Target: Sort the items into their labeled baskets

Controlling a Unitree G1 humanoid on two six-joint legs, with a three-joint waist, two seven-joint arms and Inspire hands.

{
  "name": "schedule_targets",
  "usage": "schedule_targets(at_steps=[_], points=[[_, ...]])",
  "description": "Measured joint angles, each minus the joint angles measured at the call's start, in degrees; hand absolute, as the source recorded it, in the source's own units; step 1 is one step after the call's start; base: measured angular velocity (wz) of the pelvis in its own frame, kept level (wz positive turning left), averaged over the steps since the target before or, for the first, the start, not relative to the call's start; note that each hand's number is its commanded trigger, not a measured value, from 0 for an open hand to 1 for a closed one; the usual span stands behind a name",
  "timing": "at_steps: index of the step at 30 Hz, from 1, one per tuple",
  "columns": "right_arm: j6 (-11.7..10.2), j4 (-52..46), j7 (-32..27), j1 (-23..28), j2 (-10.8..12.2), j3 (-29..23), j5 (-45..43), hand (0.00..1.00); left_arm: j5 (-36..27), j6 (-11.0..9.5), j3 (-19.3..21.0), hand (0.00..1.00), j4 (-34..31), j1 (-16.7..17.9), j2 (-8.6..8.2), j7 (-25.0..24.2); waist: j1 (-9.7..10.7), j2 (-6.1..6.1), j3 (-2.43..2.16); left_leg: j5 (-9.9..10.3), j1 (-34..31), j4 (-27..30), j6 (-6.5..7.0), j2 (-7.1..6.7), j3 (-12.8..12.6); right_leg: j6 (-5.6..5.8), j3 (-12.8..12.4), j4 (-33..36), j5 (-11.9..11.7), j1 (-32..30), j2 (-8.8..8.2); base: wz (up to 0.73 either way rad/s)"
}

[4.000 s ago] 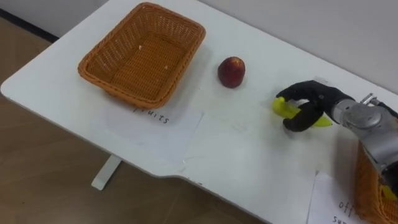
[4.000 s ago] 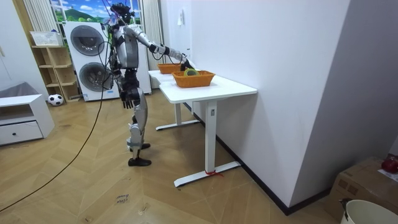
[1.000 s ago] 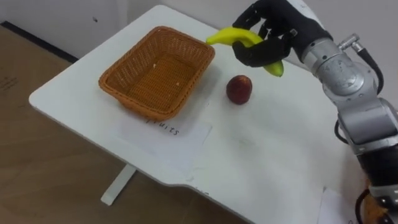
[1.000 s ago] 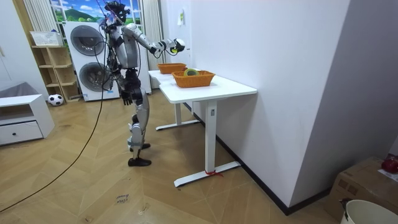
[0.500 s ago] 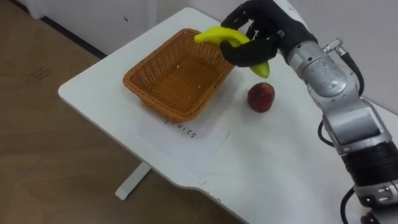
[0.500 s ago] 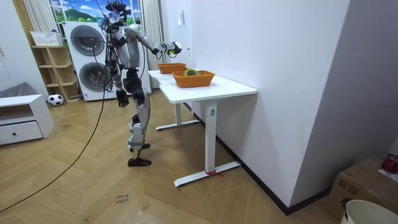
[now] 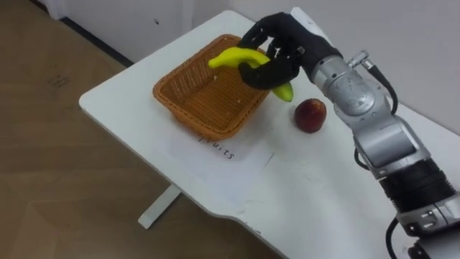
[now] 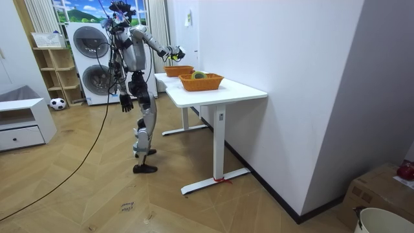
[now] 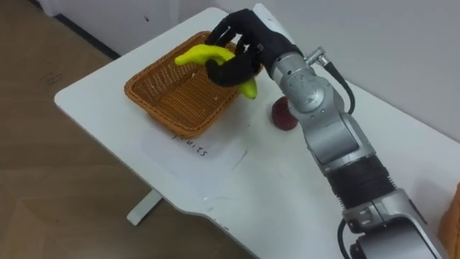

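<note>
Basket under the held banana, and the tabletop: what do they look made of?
Basket: looks like woven wicker or rattan, orange-brown and matte; crossing strands show on its walls and floor, though plastic imitation is possible. Table: smooth white board, probably laminate, with a faint sheen.

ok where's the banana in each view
Left eye view: banana upper middle, gripped in the right hand, over the basket.
Right eye view: banana upper left of middle, over that basket.
Room view: banana a yellow speck at the right hand, upper left.
Shared landmark: the basket beneath it.
</note>
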State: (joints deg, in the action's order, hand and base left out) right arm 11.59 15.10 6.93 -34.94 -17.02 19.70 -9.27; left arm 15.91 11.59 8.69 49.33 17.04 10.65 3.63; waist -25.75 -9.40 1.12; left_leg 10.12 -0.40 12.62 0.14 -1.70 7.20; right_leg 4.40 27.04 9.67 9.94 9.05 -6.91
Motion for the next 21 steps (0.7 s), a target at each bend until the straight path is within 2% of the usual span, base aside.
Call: schedule_targets(at_steps=[6,12,18,21], points=[[-0.07,3.43,-1.51,-1.11,0.11,1.5,0.12,1.0,0.02,0.01,0.02,0.0,-0.06,0.16,-0.01,0.82,-0.68,-0.15,-0.02,-0.04,-0.16,0.21,0.05,-0.19,0.8,0.0,0.03,-0.01,0.0,0.69,0.03,0.06],[-0.77,4.39,-3.38,-1.19,1.35,1.71,0.02,1.0,0.02,-0.27,0.0,0.0,0.02,0.16,0.18,0.81,-1.26,-0.41,0.05,-0.04,-0.15,0.14,0.05,-0.26,1.26,0.0,0.77,0.0,0.0,0.96,0.06,0.04],[-1.47,8.64,-4.9,-2.27,1.46,3.97,0.04,1.0,0.01,-0.41,0.0,0.0,0.28,0.34,0.37,0.44,-1.52,-1.3,0.55,-0.05,-0.33,0.17,0.07,-0.35,1.65,0.0,1.36,0.02,0.0,1.02,0.02,0.05],[-1.57,8.95,-4.95,-2.27,1.49,4.24,-0.02,1.0,0.02,-0.7,0.03,0.0,0.61,0.21,0.43,-0.33,-1.77,-1.45,0.61,-0.05,-0.48,0.21,0.08,-0.5,1.95,0.0,1.37,0.02,0.0,0.95,-0.06,0.05]])
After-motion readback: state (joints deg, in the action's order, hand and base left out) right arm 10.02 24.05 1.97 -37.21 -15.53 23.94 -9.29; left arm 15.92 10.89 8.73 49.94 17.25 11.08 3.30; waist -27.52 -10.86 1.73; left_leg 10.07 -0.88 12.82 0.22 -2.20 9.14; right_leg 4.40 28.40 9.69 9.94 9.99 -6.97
